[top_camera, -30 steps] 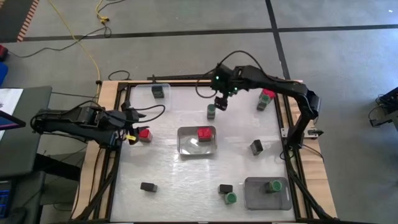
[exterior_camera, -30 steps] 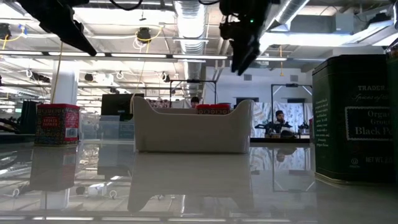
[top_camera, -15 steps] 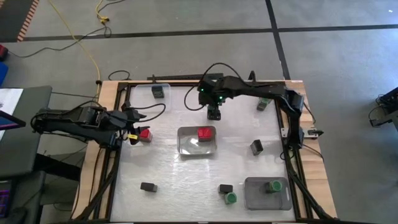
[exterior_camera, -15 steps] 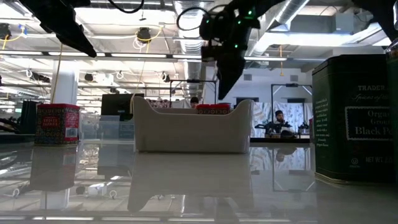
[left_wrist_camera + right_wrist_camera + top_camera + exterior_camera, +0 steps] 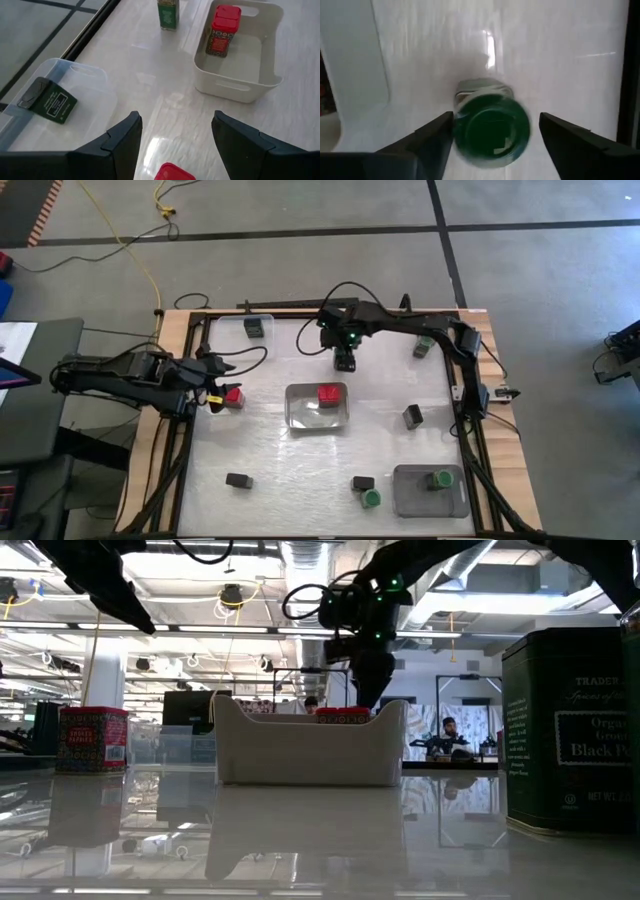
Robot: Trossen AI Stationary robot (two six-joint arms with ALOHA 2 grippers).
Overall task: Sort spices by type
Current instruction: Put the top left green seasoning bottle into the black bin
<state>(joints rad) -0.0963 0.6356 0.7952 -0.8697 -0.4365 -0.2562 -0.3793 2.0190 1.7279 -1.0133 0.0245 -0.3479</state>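
We see a glossy white desk [image 5: 260,440] framed in wood on grey floor [image 5: 300,210]. Right hand [image 5: 346,361] at upper centre straddles a green-capped spice jar [image 5: 492,130], fingers wide, not gripping. Left hand [image 5: 222,383], open and empty, hovers mid-left by a red-capped spice [image 5: 234,395].

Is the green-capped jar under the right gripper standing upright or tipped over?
Upright. The right wrist view looks straight down on the green-capped jar's round cap, between the right gripper's open fingers; the left wrist view shows it standing too.
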